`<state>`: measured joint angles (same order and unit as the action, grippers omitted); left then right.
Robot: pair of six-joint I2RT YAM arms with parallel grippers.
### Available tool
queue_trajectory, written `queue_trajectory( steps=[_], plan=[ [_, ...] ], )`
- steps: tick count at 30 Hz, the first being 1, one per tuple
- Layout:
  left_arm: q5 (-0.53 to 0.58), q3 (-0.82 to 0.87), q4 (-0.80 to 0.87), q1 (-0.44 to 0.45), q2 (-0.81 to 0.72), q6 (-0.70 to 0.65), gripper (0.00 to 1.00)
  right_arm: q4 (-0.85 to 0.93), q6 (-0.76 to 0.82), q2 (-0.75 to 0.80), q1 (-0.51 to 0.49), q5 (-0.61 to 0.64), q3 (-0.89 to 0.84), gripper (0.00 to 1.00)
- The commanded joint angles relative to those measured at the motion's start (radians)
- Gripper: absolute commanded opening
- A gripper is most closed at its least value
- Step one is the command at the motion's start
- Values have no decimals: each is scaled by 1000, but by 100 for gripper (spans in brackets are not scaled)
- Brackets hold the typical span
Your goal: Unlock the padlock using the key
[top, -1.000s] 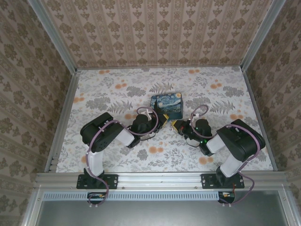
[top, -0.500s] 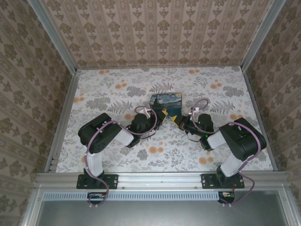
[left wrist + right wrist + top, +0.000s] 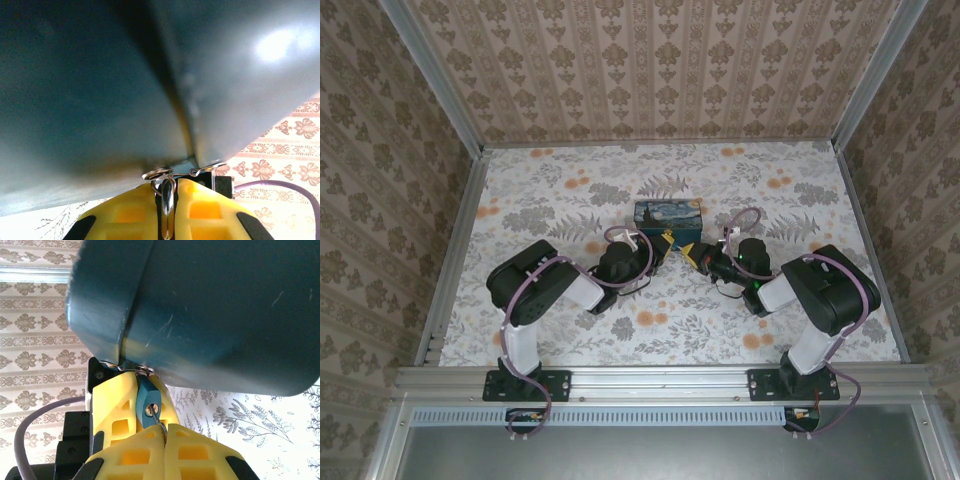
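- Change over the last second: in the top view both end effectors [image 3: 692, 254] had risen slightly, and the two stayed nearly touching, just in front of the blue tin [image 3: 667, 213].
- The tin had shifted slightly to the left, and its painted lid looked narrower than before, which suggested its near edge had tipped up.
- Meaning for the task: both tools had gathered at the lock, so the work was judged to be in its insertion or turning stage. No opened shackle was visible.
- Position of the padlock [image 3: 148, 402]: its bluish part hung just under the tin's lower edge, by the small wire loops [image 3: 132, 369] of the clasp.
- Left end effector: closed. The right wrist view showed its yellow fingers flanking the padlock, and its own camera showed them pinched on a thin shiny metal strip, judged to be part of the lock.
- Right end effector: closed, fingertips pressed together on a fine wire ring [image 3: 161, 426] that ran from the hole in the bluish part.
- The key blade itself could not be made out.
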<state>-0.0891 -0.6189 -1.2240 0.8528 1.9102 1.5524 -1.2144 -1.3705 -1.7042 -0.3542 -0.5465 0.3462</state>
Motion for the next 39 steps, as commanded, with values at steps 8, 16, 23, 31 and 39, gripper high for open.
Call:
queue_trajectory(
  steps=[8, 16, 23, 31, 39],
  plan=[
    [-163, -45, -53, 120, 21, 6, 0, -128, -126, -20, -28, 16, 115, 0],
    [-160, -50, -58, 140, 30, 29, 0, -124, -130, -55, -24, -2, 157, 0],
    [-179, -21, -58, 140, 16, 24, 0, -118, -43, -128, 23, -56, 162, 0],
    [-173, -6, -58, 140, 19, 17, 0, -119, -25, -175, 34, -92, 186, 0],
    [-150, -16, -66, 140, 67, 7, 0, -116, -52, -178, 0, -76, 211, 2]
  ],
)
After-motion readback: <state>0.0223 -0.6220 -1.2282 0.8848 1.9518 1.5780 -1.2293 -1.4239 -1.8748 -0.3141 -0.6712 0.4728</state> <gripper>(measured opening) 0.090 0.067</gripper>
